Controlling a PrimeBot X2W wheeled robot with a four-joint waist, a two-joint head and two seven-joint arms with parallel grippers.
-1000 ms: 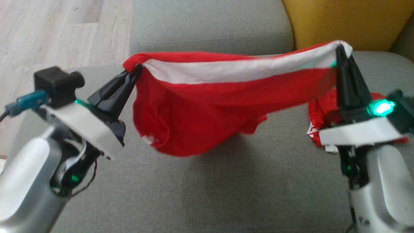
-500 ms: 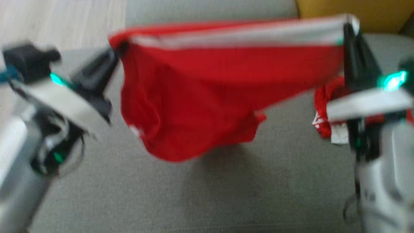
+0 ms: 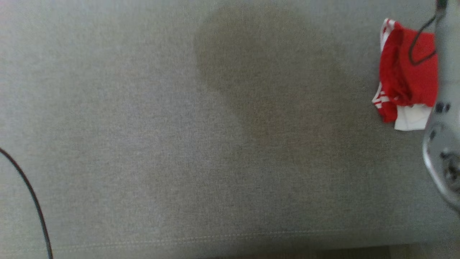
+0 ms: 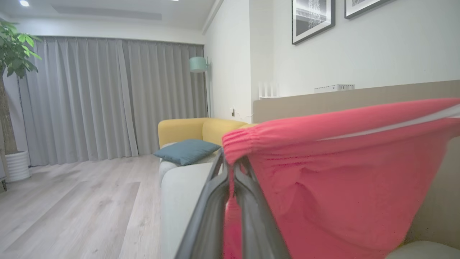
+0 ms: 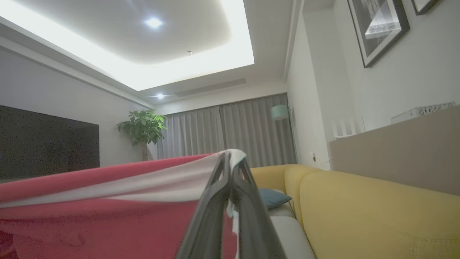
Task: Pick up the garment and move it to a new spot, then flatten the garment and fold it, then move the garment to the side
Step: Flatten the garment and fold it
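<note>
pinching garment (image 4: 323, 172): left pincer (image 4: 233, 162) and right pincer (image 5: 231, 162)

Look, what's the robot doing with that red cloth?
The robot holds a red garment with a white band up in the air, stretched between its two arms. The left gripper is pinched shut on one end and the right gripper on the other. It hangs over the grey sofa and is not laid flat or folded yet. Another red and white cloth lies on the sofa.
</note>
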